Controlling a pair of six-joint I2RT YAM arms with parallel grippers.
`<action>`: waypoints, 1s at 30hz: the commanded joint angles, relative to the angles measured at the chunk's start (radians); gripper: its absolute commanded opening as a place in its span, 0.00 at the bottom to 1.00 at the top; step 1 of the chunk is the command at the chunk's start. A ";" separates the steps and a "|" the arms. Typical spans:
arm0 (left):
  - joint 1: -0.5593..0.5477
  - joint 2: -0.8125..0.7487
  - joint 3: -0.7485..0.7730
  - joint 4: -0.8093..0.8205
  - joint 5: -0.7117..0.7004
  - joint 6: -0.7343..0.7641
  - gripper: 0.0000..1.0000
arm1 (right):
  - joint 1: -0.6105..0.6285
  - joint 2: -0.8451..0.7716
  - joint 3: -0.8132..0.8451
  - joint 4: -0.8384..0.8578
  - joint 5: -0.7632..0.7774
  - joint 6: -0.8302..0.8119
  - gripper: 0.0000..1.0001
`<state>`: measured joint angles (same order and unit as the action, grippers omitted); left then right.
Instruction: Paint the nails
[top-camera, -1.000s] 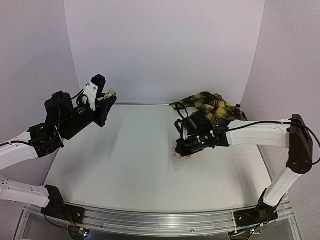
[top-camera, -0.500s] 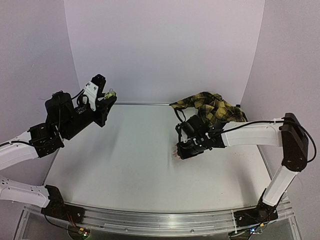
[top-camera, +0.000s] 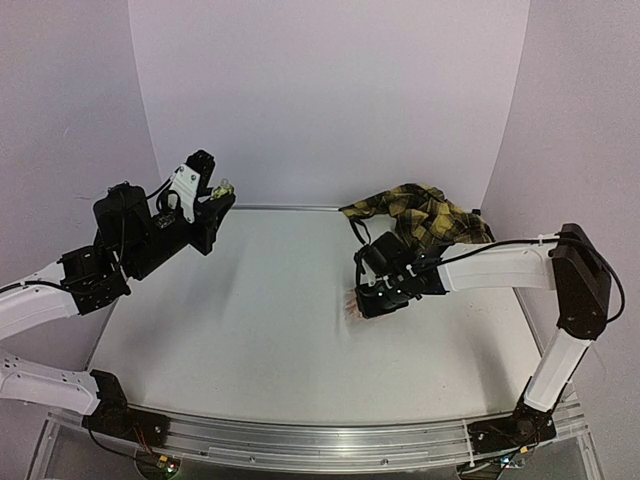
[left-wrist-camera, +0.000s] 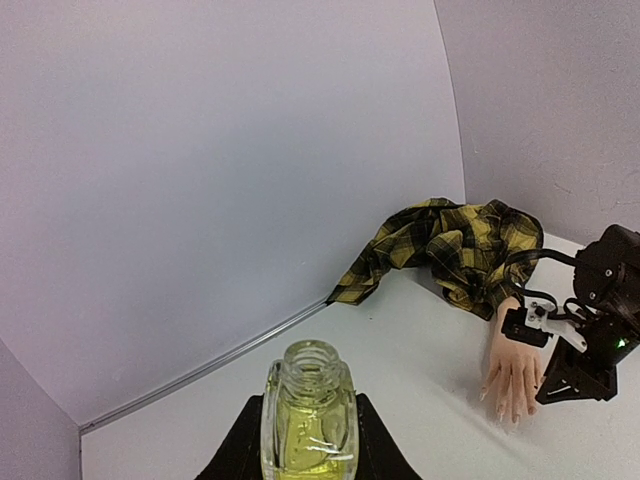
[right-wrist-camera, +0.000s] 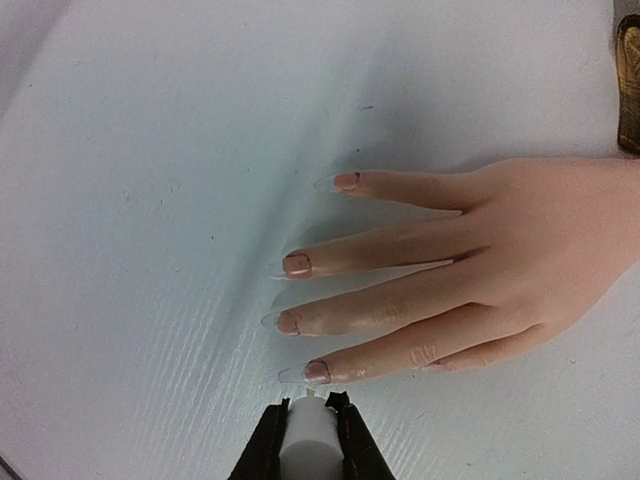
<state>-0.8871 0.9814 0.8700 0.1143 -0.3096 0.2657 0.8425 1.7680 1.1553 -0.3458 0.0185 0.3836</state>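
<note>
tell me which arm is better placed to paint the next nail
Right. The right gripper, shut on the white brush cap, hovers at the mannequin hand fingertips, beside the nearest nail. The left gripper is raised far across the table, shut on the open polish bottle.

The mannequin hand (right-wrist-camera: 500, 260) is lying right of centre on the table (top-camera: 250, 330), sleeve (top-camera: 425, 215) behind it. A brush cap (right-wrist-camera: 310, 440) is held in the right gripper just beside the nails (right-wrist-camera: 297, 264), the bottle (left-wrist-camera: 309, 415) well apart at far left.
</note>
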 joint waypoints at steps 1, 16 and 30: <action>0.001 0.001 0.014 0.046 -0.003 0.014 0.00 | -0.001 0.020 0.043 0.002 0.015 0.002 0.00; 0.001 0.004 0.016 0.043 0.000 0.017 0.00 | -0.001 0.038 0.052 0.003 0.022 0.000 0.00; 0.001 0.010 0.019 0.036 0.006 0.015 0.00 | -0.002 0.042 0.045 0.002 0.038 0.002 0.00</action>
<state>-0.8869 0.9894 0.8700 0.1135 -0.3088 0.2665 0.8425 1.7971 1.1728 -0.3454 0.0267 0.3836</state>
